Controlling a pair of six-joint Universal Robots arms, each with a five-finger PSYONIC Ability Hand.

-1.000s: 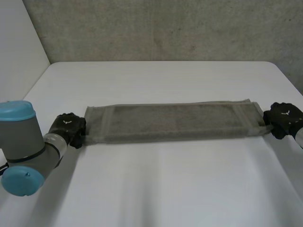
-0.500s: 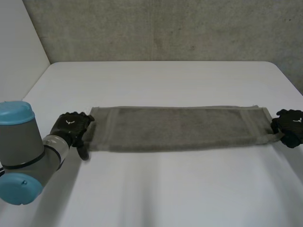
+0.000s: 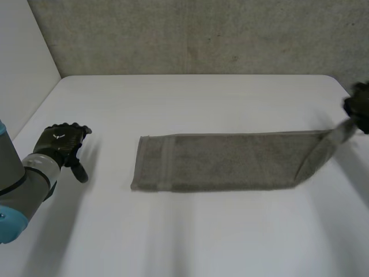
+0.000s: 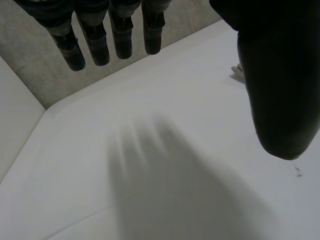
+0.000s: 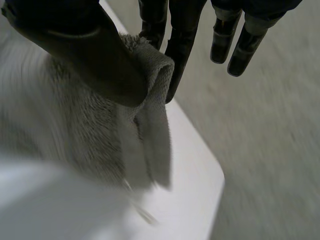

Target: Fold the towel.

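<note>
Dragged rightward across bench [image 3: 190,98]: towel [image 3: 230,161], left end released.
Flat mid-bench, right end lifted at right edge, pinched in right hand [image 3: 360,107]; left hand [image 3: 57,144] open, empty, near left edge. Likely ready for one-handed fold-over.

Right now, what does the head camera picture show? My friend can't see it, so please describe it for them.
A long grey towel lies on a white table, with its right end lifted off the table and pinched by the robot's right hand. The left hand is open and holds nothing, well apart from the towel's left end.
</note>
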